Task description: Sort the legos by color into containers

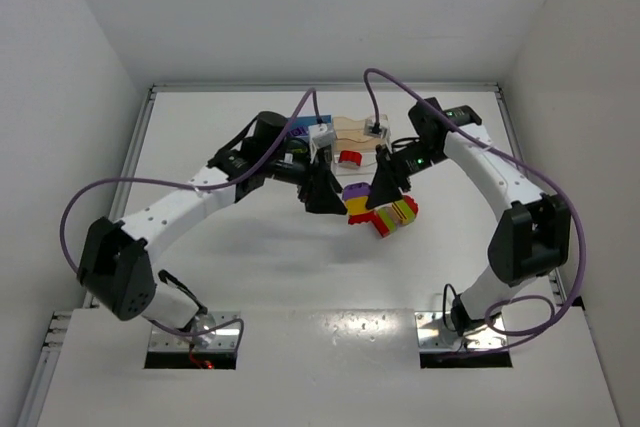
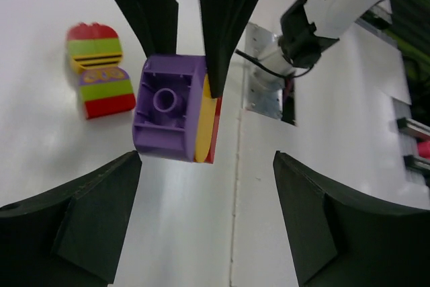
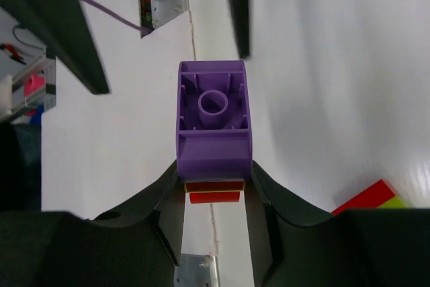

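Nearest me on the white table (image 1: 250, 257) lies a loose striped clump (image 1: 398, 215) of red, lime, yellow and purple legos. Just beyond it, my right gripper (image 3: 215, 189) pinches a purple-yellow-red clump (image 3: 213, 115) tight. My left gripper (image 2: 207, 166) faces that clump, fingers spread wide, touching nothing. Behind sit the containers (image 1: 345, 132), a red brick (image 1: 350, 157) inside one.
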